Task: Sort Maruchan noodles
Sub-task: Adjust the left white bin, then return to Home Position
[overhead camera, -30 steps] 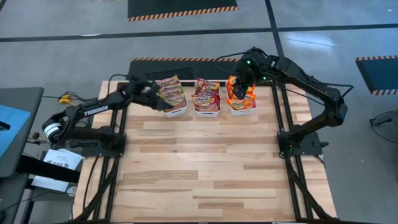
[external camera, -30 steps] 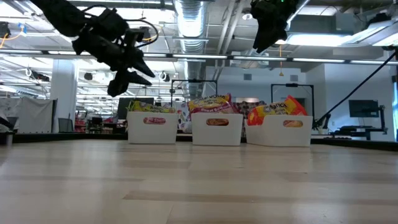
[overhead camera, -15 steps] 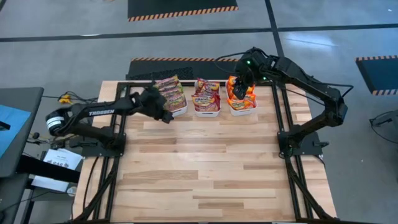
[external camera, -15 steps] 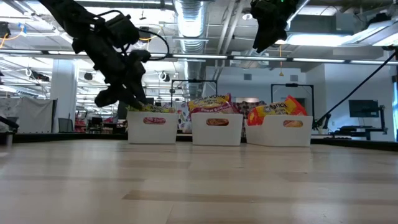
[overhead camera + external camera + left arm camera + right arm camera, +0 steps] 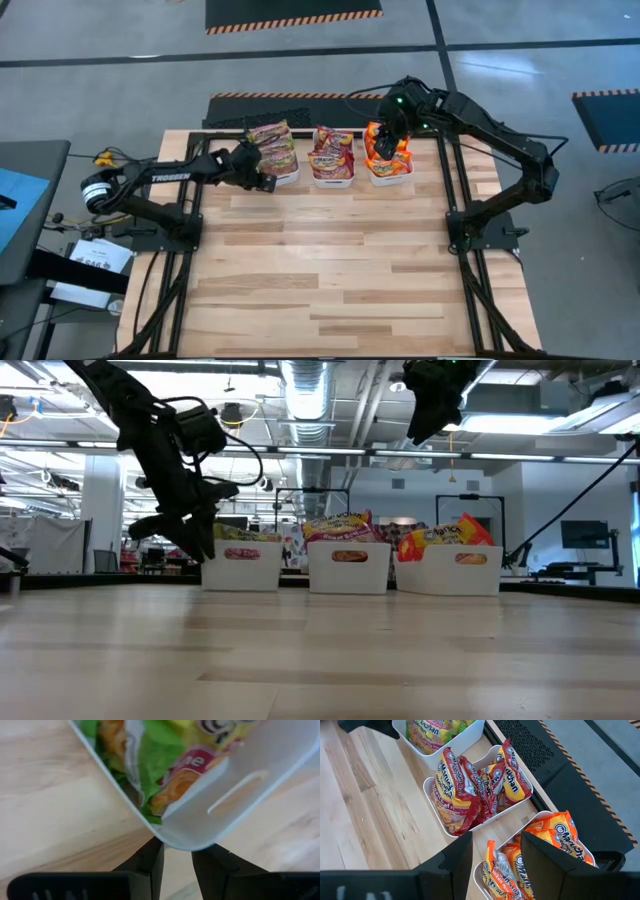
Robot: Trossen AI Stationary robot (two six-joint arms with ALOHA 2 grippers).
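Three white plastic bins sit in a row at the far edge of the wooden table [image 5: 330,260], and the middle bin [image 5: 332,178] is the marker here. The Maruchan noodles [image 5: 470,790] are all inside the bins: glossy, crinkled flat packets standing on edge, maroon-trimmed in the middle bin, green-trimmed in the left bin [image 5: 220,795], orange in the right bin [image 5: 390,172]. In the left wrist view, that left bin's smooth rounded corner fills the frame and is cut off, hiding most of its packets. The left gripper [image 5: 176,862] is low at that corner, fingers slightly apart, nothing between them. Above the bin to the right of the middle one hangs the right gripper [image 5: 495,862], fingers spread and empty.
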